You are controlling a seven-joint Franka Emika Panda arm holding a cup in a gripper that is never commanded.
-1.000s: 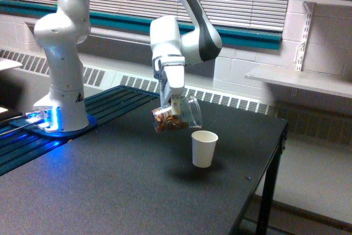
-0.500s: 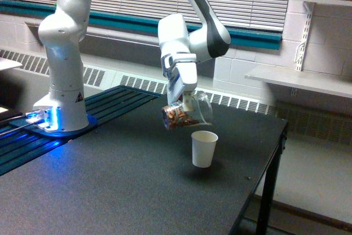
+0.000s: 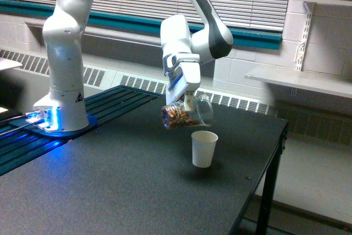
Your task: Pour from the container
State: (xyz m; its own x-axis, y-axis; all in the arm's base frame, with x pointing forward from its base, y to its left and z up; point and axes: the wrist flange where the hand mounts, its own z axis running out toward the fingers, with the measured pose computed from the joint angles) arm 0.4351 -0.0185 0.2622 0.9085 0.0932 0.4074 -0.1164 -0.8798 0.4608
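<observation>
The container [image 3: 188, 114] is a clear plastic cup lying almost on its side in the air, with brown almonds heaped at its closed end toward the exterior view's left. Its open mouth faces the exterior view's right. My gripper [image 3: 186, 103] is shut on the container from above. A small white paper cup [image 3: 204, 148] stands upright on the black table [image 3: 110, 191], just below and slightly right of the container's mouth. The two do not touch.
The arm's white base [image 3: 63, 108] stands at the exterior view's left on a blue-lit mount. The table's right edge [image 3: 278, 152] runs close to the paper cup. A grey shelf [image 3: 297, 81] and a radiator line the back wall.
The gripper carried the tilted container toward the exterior view's right. The paper cup stayed where it was.
</observation>
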